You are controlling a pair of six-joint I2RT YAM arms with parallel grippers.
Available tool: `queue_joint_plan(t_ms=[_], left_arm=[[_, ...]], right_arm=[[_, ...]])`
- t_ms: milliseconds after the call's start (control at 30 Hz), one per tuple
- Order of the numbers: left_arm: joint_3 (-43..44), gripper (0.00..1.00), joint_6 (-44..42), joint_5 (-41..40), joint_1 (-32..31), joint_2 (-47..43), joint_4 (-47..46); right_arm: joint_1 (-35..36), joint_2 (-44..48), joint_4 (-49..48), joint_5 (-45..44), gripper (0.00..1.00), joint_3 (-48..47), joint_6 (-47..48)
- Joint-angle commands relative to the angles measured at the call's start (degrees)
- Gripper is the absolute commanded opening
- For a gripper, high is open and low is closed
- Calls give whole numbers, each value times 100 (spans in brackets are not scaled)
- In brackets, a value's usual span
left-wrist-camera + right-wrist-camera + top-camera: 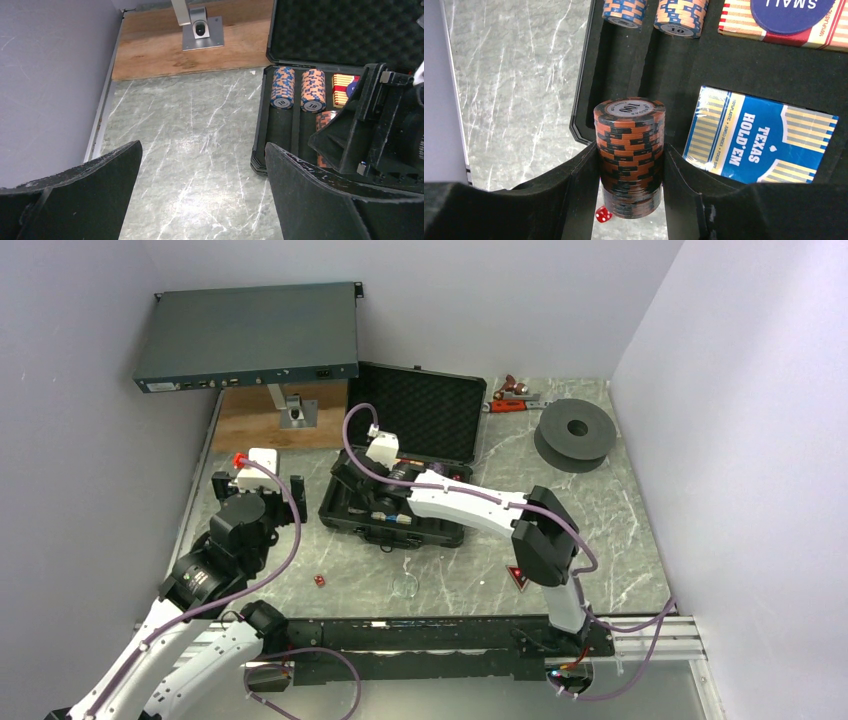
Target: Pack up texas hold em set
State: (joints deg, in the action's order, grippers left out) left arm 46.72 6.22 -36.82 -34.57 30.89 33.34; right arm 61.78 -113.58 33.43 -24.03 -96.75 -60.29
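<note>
The black case (pixel 440 532) lies open mid-table, its foam lid (pixel 425 410) raised. My right gripper (pixel 630 156) is shut on a stack of orange-and-black poker chips (pixel 629 135), held over the case's left part (pixel 584 100). Inside lie two blue-and-orange chip rolls (pixel 679 12), a blue card deck (pixel 759 137) and a red deck (pixel 744 22) with a blue disc on it. A small red die (pixel 603 215) sits on the table below the stack. My left gripper (pixel 202 155) hangs open over bare marble left of the case (pixel 260 150). The triangular marker (pixel 519 577) lies front right.
A grey-blue rack unit (pixel 250 335) stands at the back left above a wooden board (pixel 270 425) with a metal bracket (pixel 200 30). A black spool (pixel 573 433) and a red tool (pixel 515 398) lie back right. A small clear disc (pixel 405 585) sits near the front.
</note>
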Motion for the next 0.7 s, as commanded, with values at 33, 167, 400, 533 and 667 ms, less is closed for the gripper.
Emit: queue_joint_plan(t_ms=[33,167,400,533,667], left_arm=[[-74,100,-102,-114,37,-74,-308],[-77,100,-103,-133,38,-49,-305],[-62,100,-82,-153,38,-36,-274],[-84,100,-95,-145,38,-57,-303],[-73,100,-95,-148,38,-21,-285]], right_arm=[[-116,-123,-149,-149,0,-521,-221],[-148,-245,-35,-110,0,-585,-305],[-181,-335,113,-325,0,-518,-553],[-231,-439,23,-199,2,-542,-411],[-286,-530,4,-177,2,-590,-369]])
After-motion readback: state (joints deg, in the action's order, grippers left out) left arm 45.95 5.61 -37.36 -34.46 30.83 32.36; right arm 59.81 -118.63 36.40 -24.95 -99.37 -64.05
